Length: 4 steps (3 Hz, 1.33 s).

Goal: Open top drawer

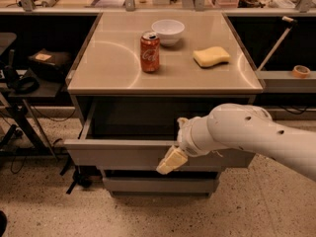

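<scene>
The top drawer (118,154) is a wide grey flat front and stands pulled out from under the table top (113,68), with its dark inside showing. My gripper (174,152) is at the drawer's front, right of centre, at the top edge of the front panel. Its cream tip hangs down over the outside of the front. The white arm (247,132) reaches in from the right and hides the right part of the drawer front.
A red soda can (150,52), a white bowl (168,31) and a yellow sponge (211,57) sit on the table top. A narrower grey drawer front (148,184) is below. A dark cart with cables (29,83) stands at the left. A shelf with a tape roll (300,71) is at the right.
</scene>
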Available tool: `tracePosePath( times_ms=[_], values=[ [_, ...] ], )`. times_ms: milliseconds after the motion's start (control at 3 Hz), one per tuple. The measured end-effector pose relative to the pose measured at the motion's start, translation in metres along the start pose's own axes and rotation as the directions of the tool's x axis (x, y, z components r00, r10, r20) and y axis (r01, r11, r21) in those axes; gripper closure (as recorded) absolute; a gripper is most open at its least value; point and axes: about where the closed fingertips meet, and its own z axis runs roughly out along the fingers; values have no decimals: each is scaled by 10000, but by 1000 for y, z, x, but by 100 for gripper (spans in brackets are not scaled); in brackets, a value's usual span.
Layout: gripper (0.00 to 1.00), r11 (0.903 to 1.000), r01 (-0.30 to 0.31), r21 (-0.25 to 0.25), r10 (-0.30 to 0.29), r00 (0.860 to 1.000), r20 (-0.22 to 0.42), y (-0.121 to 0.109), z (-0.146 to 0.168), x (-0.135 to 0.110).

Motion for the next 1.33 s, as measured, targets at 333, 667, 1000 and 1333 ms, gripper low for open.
tracePosePath(
  times_ms=[333,667,1000,1333],
  values=[
    [0,9997,-105,217,109,9998,-149,-9,-1,4],
    [0,9982,-448,410,466,9979,-443,-40,-2,35],
    [0,9968,-304,737,354,9971,-680,-71,-5,71],
    [0,9970,-218,747,270,9973,-686,-73,-5,73]
  ],
)
